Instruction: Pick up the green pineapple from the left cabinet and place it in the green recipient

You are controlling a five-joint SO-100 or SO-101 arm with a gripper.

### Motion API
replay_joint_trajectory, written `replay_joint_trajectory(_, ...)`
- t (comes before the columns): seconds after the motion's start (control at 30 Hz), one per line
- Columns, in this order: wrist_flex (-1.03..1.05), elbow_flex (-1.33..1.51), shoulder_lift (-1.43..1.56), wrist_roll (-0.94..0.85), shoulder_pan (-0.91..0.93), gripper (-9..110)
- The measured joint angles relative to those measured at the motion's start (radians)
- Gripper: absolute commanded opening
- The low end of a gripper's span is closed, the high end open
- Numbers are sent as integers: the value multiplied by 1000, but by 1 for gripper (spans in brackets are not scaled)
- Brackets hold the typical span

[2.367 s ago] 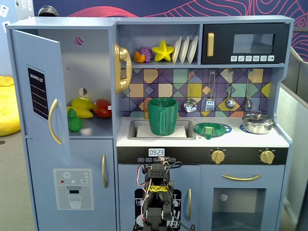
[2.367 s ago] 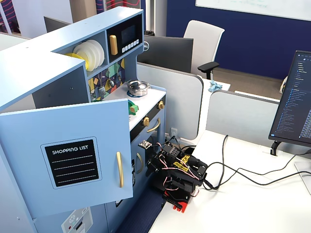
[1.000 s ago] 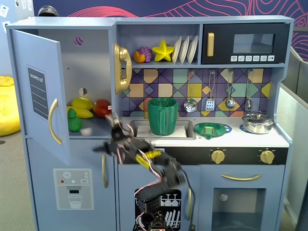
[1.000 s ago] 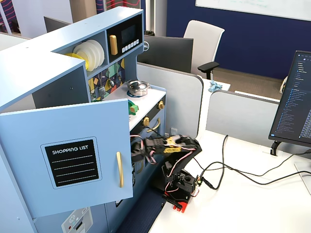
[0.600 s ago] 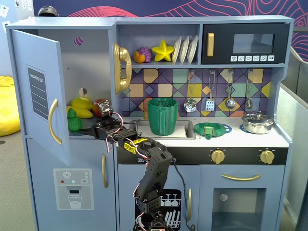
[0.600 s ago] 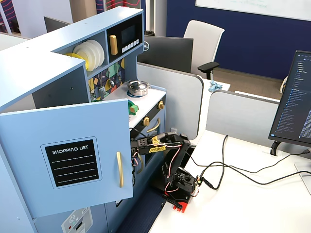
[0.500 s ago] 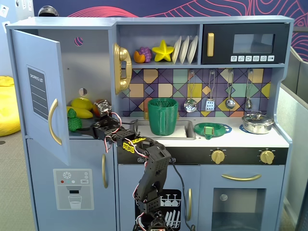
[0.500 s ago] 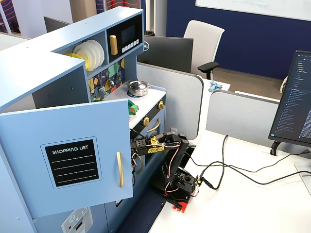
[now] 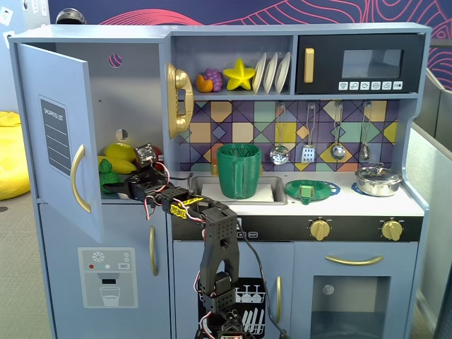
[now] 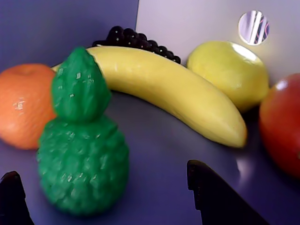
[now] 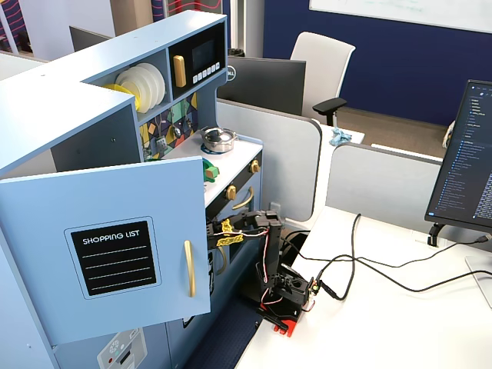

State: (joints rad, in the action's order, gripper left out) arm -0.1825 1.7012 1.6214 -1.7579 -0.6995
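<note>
The green pineapple stands upright on the shelf of the left cabinet, whose door is swung open. In a fixed view it shows at the shelf's left front. My gripper is open and reaches into the cabinet. The pineapple stands between the jaws, nearer the left finger, and I see no contact. The right finger is well clear of it. The green recipient, a tall ribbed cup, stands in the sink. In another fixed view the open door hides the gripper and the pineapple.
On the shelf behind the pineapple lie a banana, an orange, a yellow-green fruit, a red fruit and dark grapes. A flat green dish and a pot sit on the counter.
</note>
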Motion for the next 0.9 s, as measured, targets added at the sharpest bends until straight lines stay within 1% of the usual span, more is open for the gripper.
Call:
replay_joint_trajectory(0.47,2,-172,-176,15,-23,40)
replay_joint_trajectory(0.77,49,-304,-284,35,-25,39)
replay_joint_trajectory(0.9,74,-399,-354,41,-25,37)
